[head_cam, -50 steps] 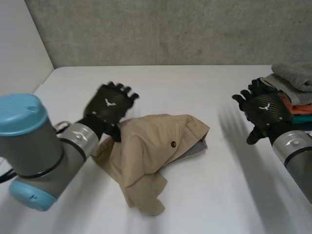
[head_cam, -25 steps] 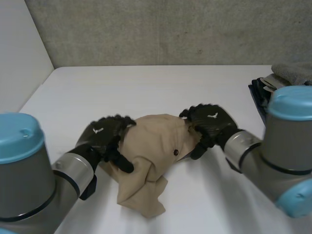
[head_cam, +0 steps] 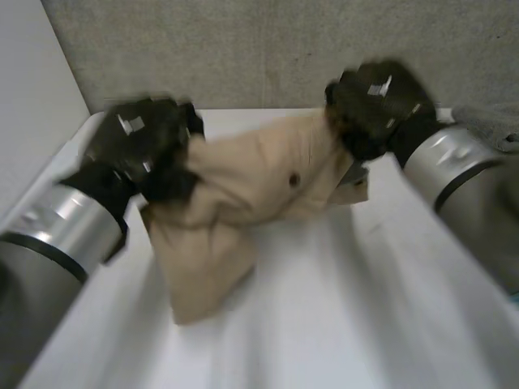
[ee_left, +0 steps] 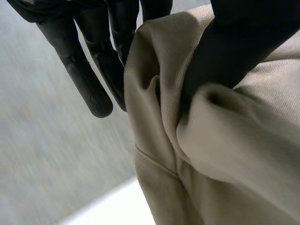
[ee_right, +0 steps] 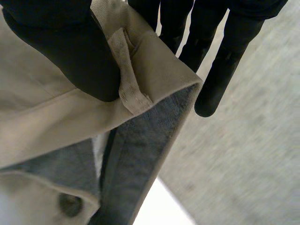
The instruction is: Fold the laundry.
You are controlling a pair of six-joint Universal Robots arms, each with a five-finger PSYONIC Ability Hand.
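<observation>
A pair of tan trousers (head_cam: 243,194) with a dark button hangs lifted above the white table (head_cam: 340,324), stretched between my two hands. My left hand (head_cam: 138,146) pinches the left end of the cloth; in the left wrist view its thumb (ee_left: 220,51) presses the tan fabric (ee_left: 225,154) against the fingers (ee_left: 84,70). My right hand (head_cam: 375,105) holds the right end at the waistband; in the right wrist view the thumb (ee_right: 61,51) clamps the band beside a belt loop (ee_right: 129,70), with the grey lining (ee_right: 140,159) showing below.
A grey towel (head_cam: 491,126) lies at the table's right edge behind my right arm. A grey wall (head_cam: 268,49) rises behind the table, and a white wall stands to the left.
Both hands came down onto the trousers, closed on their two ends and lifted them up off the table.
</observation>
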